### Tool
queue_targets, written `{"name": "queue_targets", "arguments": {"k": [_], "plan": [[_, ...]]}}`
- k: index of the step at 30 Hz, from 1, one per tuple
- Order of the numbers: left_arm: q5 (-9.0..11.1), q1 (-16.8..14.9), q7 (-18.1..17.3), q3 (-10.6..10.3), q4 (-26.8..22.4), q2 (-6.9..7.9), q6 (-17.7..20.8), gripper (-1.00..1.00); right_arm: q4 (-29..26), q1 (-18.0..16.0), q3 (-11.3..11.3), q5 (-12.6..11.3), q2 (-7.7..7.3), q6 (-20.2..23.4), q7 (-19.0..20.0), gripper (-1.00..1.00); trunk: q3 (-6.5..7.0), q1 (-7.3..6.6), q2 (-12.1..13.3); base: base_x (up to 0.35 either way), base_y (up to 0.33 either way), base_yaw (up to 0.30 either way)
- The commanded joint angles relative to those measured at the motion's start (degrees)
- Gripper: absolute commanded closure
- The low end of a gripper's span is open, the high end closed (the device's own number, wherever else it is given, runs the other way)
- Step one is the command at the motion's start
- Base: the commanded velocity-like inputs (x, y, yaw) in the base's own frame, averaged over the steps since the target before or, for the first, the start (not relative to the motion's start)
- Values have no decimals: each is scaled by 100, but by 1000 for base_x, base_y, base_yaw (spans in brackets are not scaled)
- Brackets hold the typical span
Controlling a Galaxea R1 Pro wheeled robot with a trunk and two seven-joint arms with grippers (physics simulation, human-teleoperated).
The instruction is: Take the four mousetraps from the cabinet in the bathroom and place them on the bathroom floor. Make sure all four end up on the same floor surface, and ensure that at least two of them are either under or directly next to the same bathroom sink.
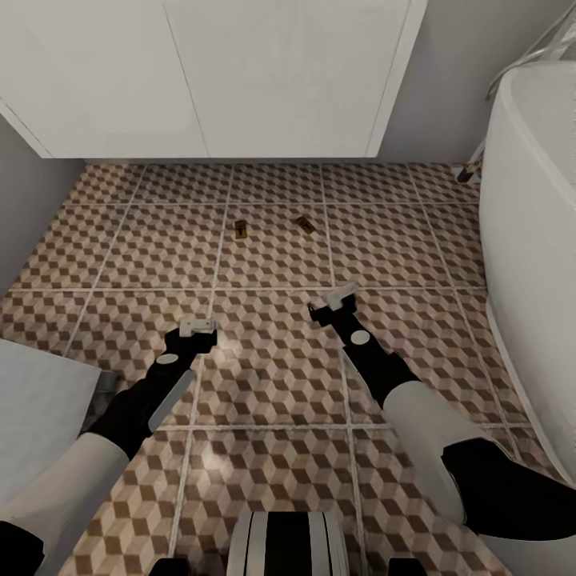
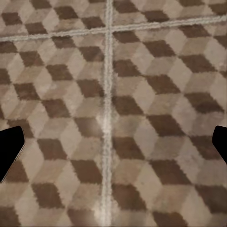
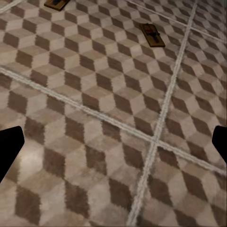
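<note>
Grey wall (image 1: 32, 200): seen at the far left of the head view, running down beside the floor.
Pale panel (image 1: 40, 416): a flat light-grey surface is seen at the lower left, beside the left arm.
Left gripper (image 1: 198, 326): held low over the tiles, fingers spread apart with nothing between them; in the left wrist view only the two dark fingertips (image 2: 10, 146) are seen at the edges, with bare tile between.
Bathroom floor (image 1: 272, 376): cube-patterned tiles in brown, beige and white with pale grout lines, covering the middle of the head view.
White cabinet fronts (image 1: 240, 72): flat white panels are seen along the far edge of the floor, raised above it with a shadowed gap beneath.
Left mousetrap (image 1: 241, 229): laid flat on the floor, ahead of both grippers and near the white panels; seen at the edge of the right wrist view (image 3: 56, 4).
Right mousetrap (image 1: 304, 225): laid flat on the same tiled floor, near the first but apart from it, turned at an angle; seen in the right wrist view (image 3: 152, 34) with its dark bar on top.
Right gripper (image 1: 334, 301): held low over the tiles, pointed toward the traps, fingers parted and empty.
Bathtub (image 1: 536, 264): a white curved wall is seen along the right edge, standing on the floor.
</note>
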Motion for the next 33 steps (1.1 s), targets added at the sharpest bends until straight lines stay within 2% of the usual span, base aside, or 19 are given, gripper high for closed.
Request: {"name": "queue_targets", "arguments": {"k": [1, 4, 15, 23, 27, 33], "plan": [[57, 20, 56, -30, -34, 22, 15, -100, 5, 5, -3, 49, -25, -17, -7, -100, 19, -3, 0, 0, 0, 0], [57, 100, 56, -30, -100, 45, 15, -100, 4, 58, -3, 44, -110, -60, -3, -100, 86, -11, 4, 0, 0, 0], [58, 440, 56, -30, -189, 88, 7, -100, -3, 630, -10, 32, -512, -442, 3, -100, 330, -39, 19, 0, 0, 0], [58, 644, 56, -30, -148, 95, 1, -100, 4, 1004, -11, 18, -696, -635, 3, -100, 507, -60, 30, 0, 0, 0], [58, 832, 52, -30, -69, 96, -172, -100, 11, 1232, -12, 16, -750, -722, 8, -100, 596, -70, 35, 0, 0, 0], [58, 1045, 54, -37, 24, 96, -702, -100, 41, 1528, -12, 13, -779, -883, 7, -100, 728, -86, 43, 0, 0, 0]]}}
